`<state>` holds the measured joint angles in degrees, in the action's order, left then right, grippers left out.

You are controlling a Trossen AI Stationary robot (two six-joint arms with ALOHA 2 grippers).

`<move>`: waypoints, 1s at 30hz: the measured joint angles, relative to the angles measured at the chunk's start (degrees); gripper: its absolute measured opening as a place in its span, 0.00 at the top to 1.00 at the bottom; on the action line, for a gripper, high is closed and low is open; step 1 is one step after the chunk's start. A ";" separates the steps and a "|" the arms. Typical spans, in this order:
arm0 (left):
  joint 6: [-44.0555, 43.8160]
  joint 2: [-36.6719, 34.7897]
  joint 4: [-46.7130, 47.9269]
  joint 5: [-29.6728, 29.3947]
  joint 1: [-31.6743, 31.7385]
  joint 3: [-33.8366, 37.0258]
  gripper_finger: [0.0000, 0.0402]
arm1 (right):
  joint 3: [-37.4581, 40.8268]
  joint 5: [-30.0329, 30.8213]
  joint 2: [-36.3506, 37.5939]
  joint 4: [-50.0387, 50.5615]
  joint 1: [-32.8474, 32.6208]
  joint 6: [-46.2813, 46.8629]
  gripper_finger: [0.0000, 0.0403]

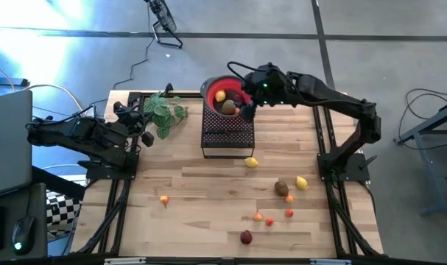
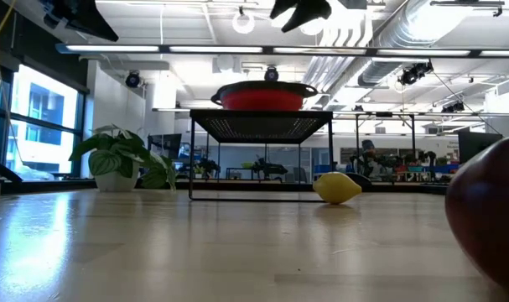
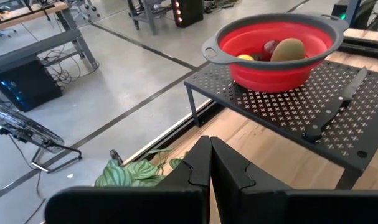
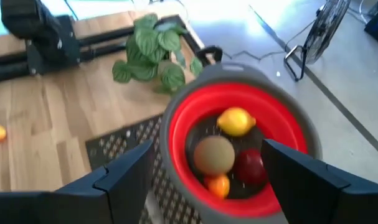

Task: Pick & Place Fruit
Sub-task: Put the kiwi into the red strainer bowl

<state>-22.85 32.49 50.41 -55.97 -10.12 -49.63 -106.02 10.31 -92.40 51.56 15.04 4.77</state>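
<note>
Shut left pincer (image 3: pixel 210 163), leafy sprig (image 3: pixel 139 172), red bowl (image 3: pixel 276 46) of fruit (image 3: pixel 288 50) on black rack (image 3: pixel 282 102), knife (image 3: pixel 338 106)

A pale wooden worktop (image 1: pixel 208 191) carries a black perforated metal stand (image 1: pixel 227 134) near its far edge. A red collapsible bowl with a grey rim (image 3: pixel 276 46) sits on the stand, beside a black-handled knife (image 3: pixel 338 102). A green leafy plant (image 1: pixel 164 114) stands left of the stand. Grey concrete floor (image 1: pixel 76 51) surrounds everything.
</note>
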 joint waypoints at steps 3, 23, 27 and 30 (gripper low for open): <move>0.00 0.00 0.81 0.00 0.01 0.00 1.00 | 0.00 0.06 1.17 3.99 -0.87 0.14 0.29; 0.54 0.00 0.77 0.00 0.01 0.00 1.00 | 0.00 -0.21 2.18 33.07 -7.61 35.26 0.29; 0.57 0.00 0.77 0.00 0.01 0.00 1.00 | 0.00 -0.19 2.17 37.38 -9.59 42.87 0.29; 0.57 0.00 0.77 0.00 -0.01 0.00 1.00 | 0.00 -0.20 2.18 38.55 -11.39 47.41 0.29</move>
<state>-22.28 32.49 51.18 -55.96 -10.13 -49.63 -106.02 10.11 -90.21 90.11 3.64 52.18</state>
